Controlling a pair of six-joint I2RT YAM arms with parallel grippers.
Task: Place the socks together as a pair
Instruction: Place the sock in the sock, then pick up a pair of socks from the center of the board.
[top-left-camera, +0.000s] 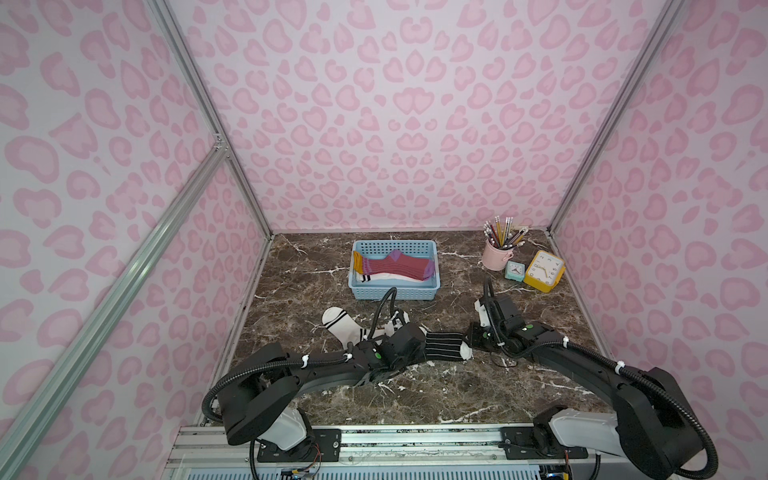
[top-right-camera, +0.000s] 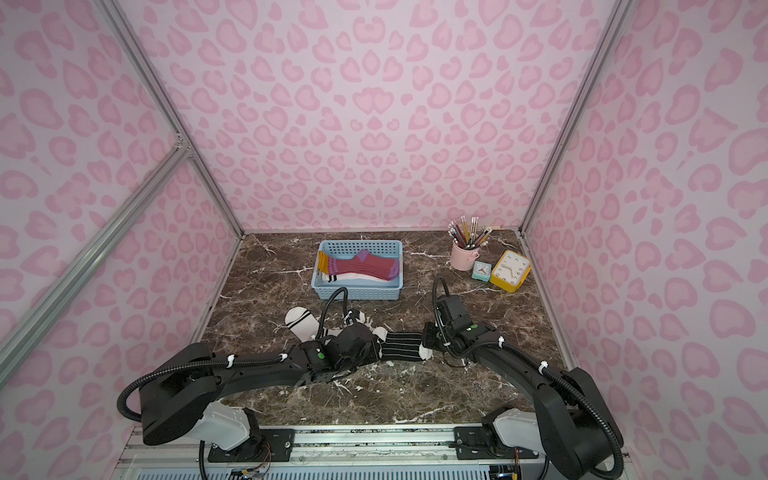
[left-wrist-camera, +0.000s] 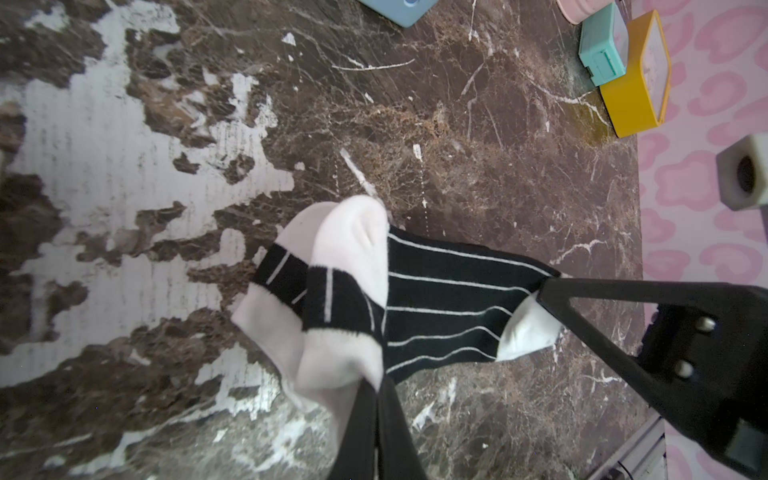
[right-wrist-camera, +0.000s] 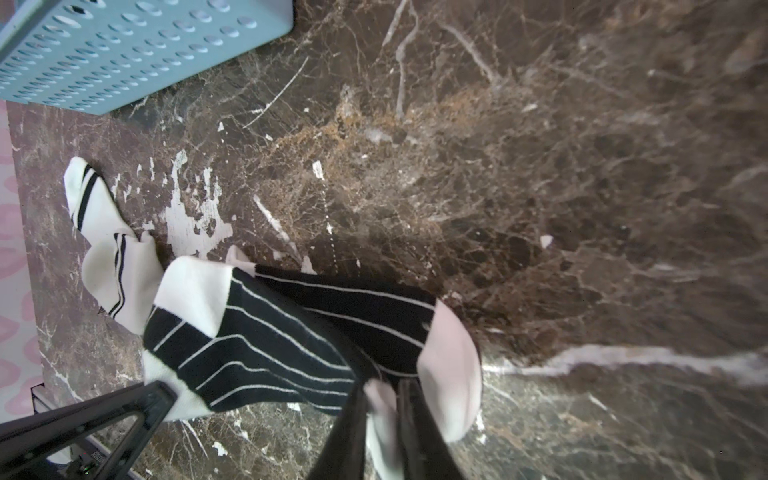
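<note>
Leftmost on the desk (top-left-camera: 415, 399) lies a lone white banded sock (top-left-camera: 337, 322). Beside it our left fingers (left-wrist-camera: 359, 436), narrow, pinch one end of the stacked black striped socks (top-left-camera: 442, 348). Our right fingers (right-wrist-camera: 424, 436), also narrow, pinch the toes. We judge the pair laid; next we regrip the socks.

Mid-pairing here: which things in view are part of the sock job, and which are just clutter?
Job: black striped socks, stacked; one white banded sock on the table; maroon socks over a white sock in the blue basket.
Lying about: pink pencil cup; teal clock; yellow clock, all in the far right corner.
</note>
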